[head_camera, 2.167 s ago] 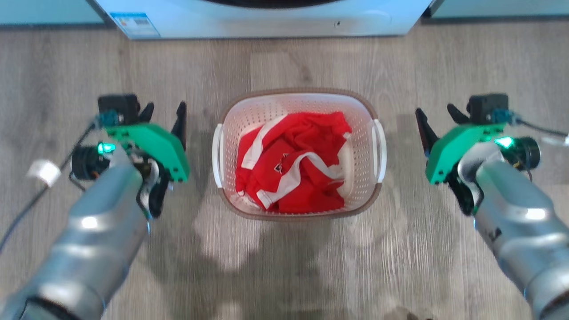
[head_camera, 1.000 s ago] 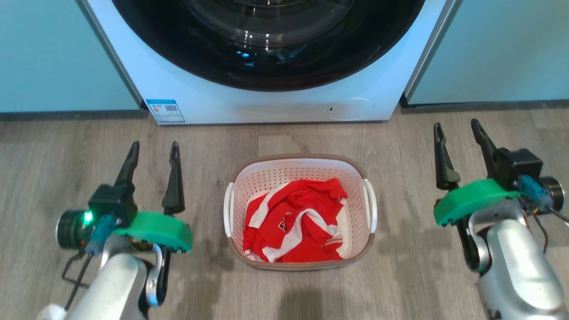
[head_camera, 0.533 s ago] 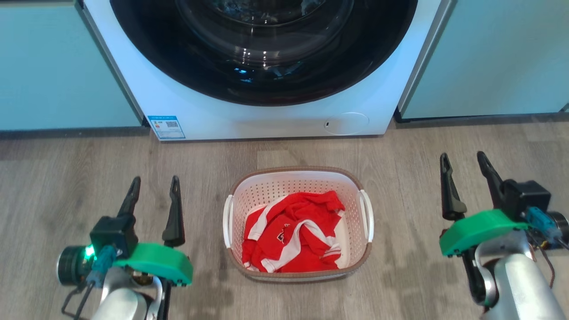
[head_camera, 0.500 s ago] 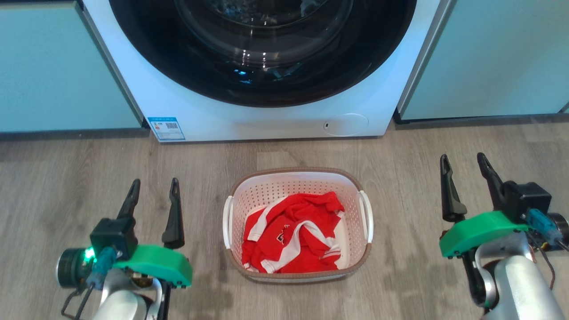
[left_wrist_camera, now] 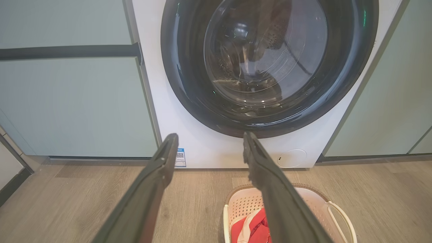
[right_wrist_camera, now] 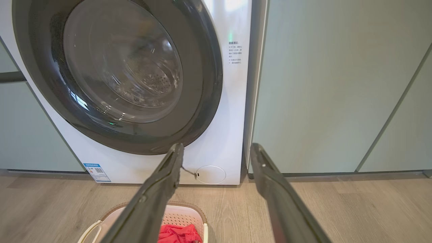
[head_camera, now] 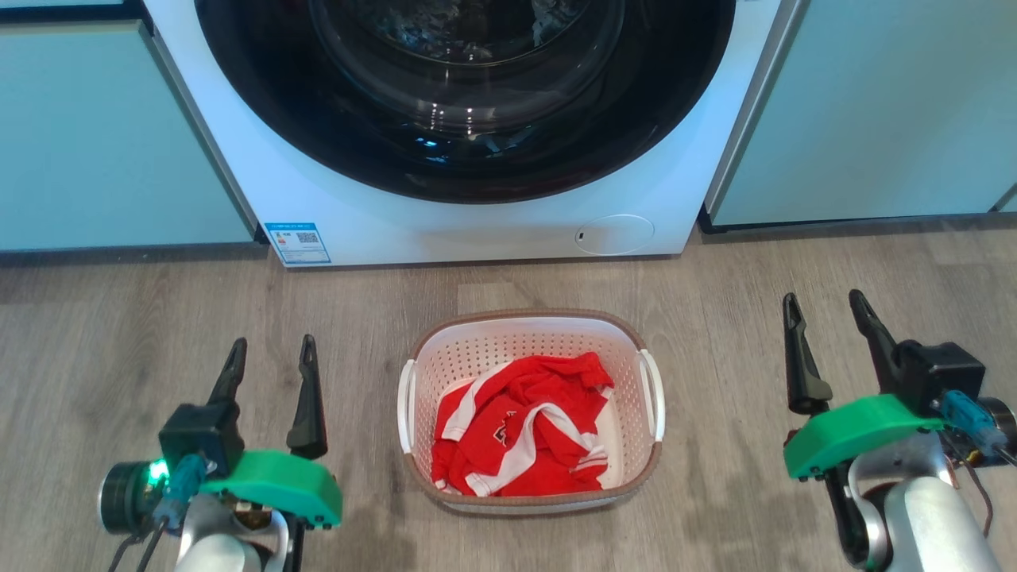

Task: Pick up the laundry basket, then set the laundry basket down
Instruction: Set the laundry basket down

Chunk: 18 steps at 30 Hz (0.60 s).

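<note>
Since 2.2 s ago the head camera has tilted up, so the whole picture has shifted. Apart from that, both grippers, then turned inward at the basket's two sides, now point straight ahead. Over the last 0.5 s we log only a slight camera shift.

Jaws: the left gripper has its two dark fingers parted by a moderate gap, with nothing between them and nothing touched. The right gripper is the same, parted and empty.

Pose: each gripper is held over the floor with its fingers aimed at the washing machine. A green wrist housing sits behind the fingers, and a pale forearm runs to the bottom edge.

Task object: the laundry basket stands upright on the floor between the two grippers, in front of the machine. It holds a crumpled red garment with white stripes. We see bare floor between each gripper and the nearer handle, the left handle and the right handle. The right gripper is the farther off.

Surroundings: the machine's dark round door is shut, and a blue sticker sits low on its front. Pale green cabinets flank it on both sides.
</note>
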Motion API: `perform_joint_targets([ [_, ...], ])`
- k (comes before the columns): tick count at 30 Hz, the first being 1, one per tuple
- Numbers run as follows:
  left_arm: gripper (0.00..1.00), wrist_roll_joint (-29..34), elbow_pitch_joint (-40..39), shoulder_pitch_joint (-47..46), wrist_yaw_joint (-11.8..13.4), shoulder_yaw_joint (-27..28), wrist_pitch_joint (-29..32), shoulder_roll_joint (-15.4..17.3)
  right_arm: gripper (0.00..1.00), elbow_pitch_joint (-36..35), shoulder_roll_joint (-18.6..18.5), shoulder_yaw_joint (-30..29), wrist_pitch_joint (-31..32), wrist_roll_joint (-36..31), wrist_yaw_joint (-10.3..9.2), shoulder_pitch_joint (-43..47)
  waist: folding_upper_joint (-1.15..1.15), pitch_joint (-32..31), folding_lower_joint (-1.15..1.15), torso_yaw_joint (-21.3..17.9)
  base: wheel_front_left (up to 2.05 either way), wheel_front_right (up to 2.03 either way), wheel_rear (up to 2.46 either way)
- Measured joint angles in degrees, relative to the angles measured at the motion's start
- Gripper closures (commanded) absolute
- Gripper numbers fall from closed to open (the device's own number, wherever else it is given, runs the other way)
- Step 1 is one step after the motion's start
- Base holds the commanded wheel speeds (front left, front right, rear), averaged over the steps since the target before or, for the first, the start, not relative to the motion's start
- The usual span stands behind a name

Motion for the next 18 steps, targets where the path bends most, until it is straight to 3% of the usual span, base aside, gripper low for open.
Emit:
perform_joint_targets([
  [18, 0.00, -0.41, -0.04, 0.00, 0.52, -0.40, 1.05, 0.31, 0.00, -0.25, 0.25, 0.22, 0.00, 0.53, -0.01, 0.00, 0.00, -0.29, 0.00, -0.20, 0.00, 0.00, 0.00],
])
